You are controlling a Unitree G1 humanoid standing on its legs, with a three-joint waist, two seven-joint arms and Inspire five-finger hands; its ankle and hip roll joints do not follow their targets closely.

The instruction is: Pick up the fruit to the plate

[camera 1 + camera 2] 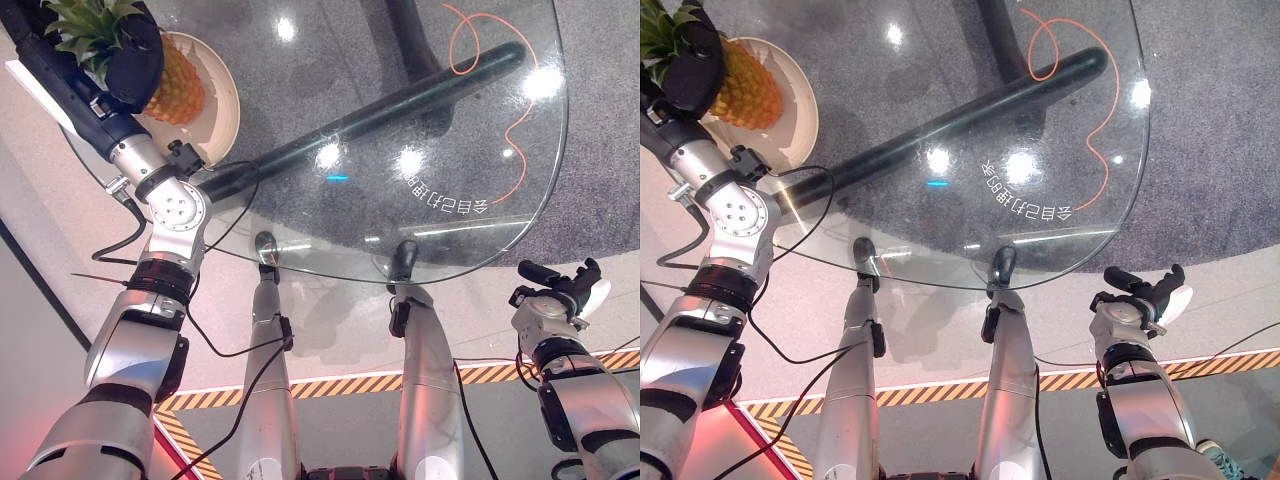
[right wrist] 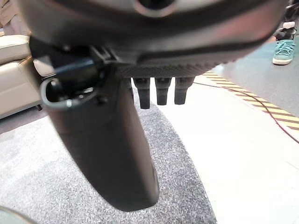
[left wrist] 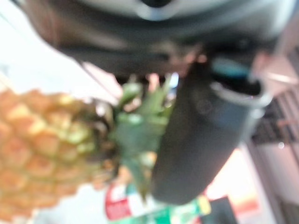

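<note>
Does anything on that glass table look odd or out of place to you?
Nothing looks spilled or broken. The orange-yellow pineapple sits tilted on the cream round plate at the round glass table's edge, with the left robot hand around its green crown.

Plate (image 1: 222, 110) is sitting at the far left of the glass table (image 1: 470, 150), near its edge. Pineapple (image 1: 172, 88) is lying in the plate, crown pointing left. Left hand (image 1: 135, 62) is lying over the crown end, above the plate. Right hand (image 1: 560, 285) is hanging off the table's near right edge, well apart from the plate. Orange line (image 1: 478, 40) is printed on the far right of the table.
</note>
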